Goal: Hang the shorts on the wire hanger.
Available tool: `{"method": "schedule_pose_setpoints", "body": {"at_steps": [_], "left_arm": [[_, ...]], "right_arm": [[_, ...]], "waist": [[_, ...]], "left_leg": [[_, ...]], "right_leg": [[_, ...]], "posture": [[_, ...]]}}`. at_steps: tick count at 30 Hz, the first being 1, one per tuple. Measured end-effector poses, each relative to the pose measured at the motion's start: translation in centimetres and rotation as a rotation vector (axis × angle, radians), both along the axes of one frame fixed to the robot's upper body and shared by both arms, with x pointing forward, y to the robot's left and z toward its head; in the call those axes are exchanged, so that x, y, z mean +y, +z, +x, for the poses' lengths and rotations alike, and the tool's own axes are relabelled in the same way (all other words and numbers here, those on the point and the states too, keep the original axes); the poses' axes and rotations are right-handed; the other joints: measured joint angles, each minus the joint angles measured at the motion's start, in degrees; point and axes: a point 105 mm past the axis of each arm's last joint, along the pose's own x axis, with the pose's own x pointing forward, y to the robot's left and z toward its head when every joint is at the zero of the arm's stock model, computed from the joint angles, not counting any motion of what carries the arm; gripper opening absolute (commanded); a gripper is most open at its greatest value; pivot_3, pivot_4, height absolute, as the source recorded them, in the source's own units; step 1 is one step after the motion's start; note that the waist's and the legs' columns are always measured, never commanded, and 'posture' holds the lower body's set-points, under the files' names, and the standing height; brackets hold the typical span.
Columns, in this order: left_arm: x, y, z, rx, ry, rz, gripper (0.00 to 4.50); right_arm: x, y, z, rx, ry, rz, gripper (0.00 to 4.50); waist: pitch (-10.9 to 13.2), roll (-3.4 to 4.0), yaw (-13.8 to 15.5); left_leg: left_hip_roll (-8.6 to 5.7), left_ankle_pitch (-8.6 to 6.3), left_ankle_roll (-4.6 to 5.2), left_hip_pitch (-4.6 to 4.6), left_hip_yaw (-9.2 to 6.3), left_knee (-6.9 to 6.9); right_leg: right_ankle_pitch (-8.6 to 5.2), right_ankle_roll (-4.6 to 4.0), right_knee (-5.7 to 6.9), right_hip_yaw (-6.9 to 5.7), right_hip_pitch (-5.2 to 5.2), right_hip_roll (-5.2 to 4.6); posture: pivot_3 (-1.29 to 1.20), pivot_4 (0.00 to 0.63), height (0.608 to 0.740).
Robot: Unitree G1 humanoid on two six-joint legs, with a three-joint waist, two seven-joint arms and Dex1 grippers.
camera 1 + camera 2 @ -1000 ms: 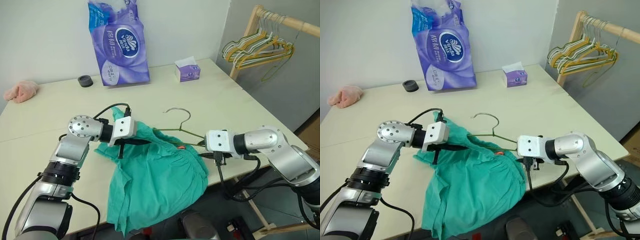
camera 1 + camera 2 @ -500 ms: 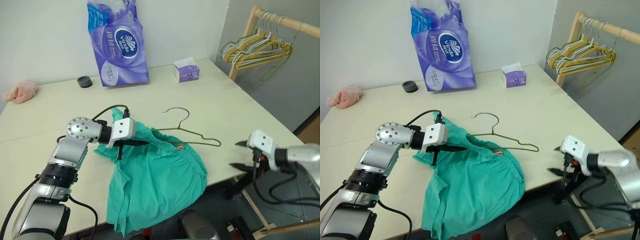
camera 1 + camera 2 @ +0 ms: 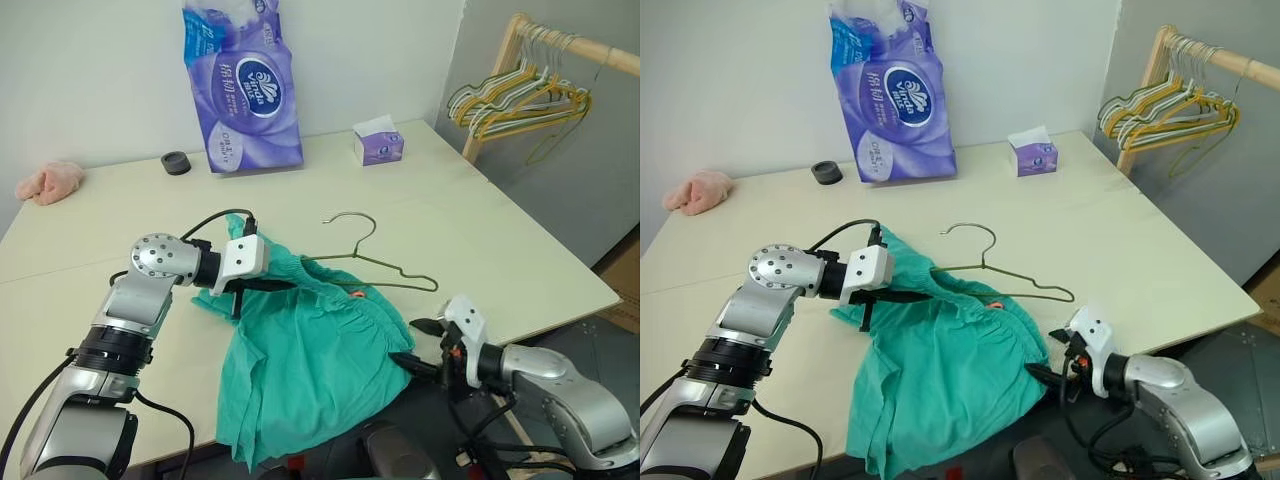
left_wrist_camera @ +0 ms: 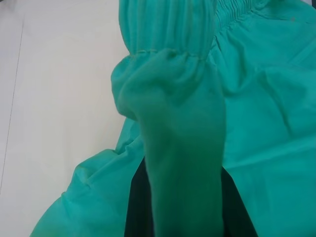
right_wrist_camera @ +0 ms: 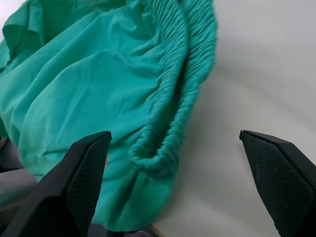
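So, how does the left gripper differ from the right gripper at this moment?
The left gripper has its jaws shut on the shorts; the right gripper has its jaws wide open, holding nothing. The left one is over the table; the right one is at its front edge, by the hanging fabric. Both point toward the shorts.

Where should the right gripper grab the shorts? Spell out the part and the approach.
Probably the gathered waistband of the shorts at its free corner near the table edge. Bring the open right gripper in from that edge: the band bunches into a thick ridge there, opposite the left gripper's hold.
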Motion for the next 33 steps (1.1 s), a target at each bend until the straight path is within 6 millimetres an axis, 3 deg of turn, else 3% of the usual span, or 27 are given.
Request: {"method": "schedule_pose_setpoints", "body": {"at_steps": [3,12,17,24,28,33], "left_arm": [[-0.2,0.2,-0.1,-0.004,-0.006,-0.005,0.0],[0.3,0.2,-0.1,-0.005,0.048,-0.031,0.0],[0.7,0.9,-0.4,0.005,0.098,-0.089,0.0],[0.5,2.2,-2.9,0.095,0.042,-0.111,0.0],[1.3,2.5,-3.6,0.095,0.022,-0.055,0.0],[2.2,2.3,-3.2,0.057,0.042,-0.014,0.0]], "right_arm": [[0.5,-0.7,-0.1,0.029,-0.015,0.005,3.18],[-0.7,-0.9,1.8,-0.032,-0.096,-0.047,0.08],[-2.2,0.2,3.0,-0.108,-0.082,-0.062,0.03],[-5.4,2.6,5.4,-0.161,-0.016,-0.107,0.03],[-5.7,3.5,5.8,-0.164,0.04,-0.106,0.03],[-5.5,3.6,5.6,-0.154,0.079,-0.098,0.03]], "waist": [[0.0,0.0,0.0],[0.0,0.0,-0.1],[0.0,0.0,0.0],[0.0,0.01,-0.1],[0.0,0.01,-0.1],[0.0,0.02,0.2]], "left_leg": [[0.0,0.0,0.0,0.0,0.01,0.0],[0.0,0.0,0.0,0.0,0.01,0.0],[0.0,0.0,0.0,0.0,0.02,0.0],[0.0,0.0,0.0,0.02,0.03,-0.02],[0.01,0.0,0.0,0.04,0.03,-0.03],[0.0,0.0,0.0,0.03,0.06,-0.01]], "right_leg": [[0.0,0.0,0.0,0.01,0.0,0.0],[0.0,0.0,0.0,0.01,0.0,0.0],[0.0,0.0,0.0,0.01,0.0,-0.01],[0.0,0.0,0.0,0.0,0.01,0.01],[0.0,0.0,0.0,0.01,0.02,0.03],[0.0,0.0,-0.01,0.03,0.03,0.01]], "posture": [[-0.38,0.059,0.74],[-0.38,0.05,0.74],[-0.38,0.047,0.74],[-0.37,0.042,0.74],[-0.36,0.042,0.74],[-0.36,0.044,0.74]]}}
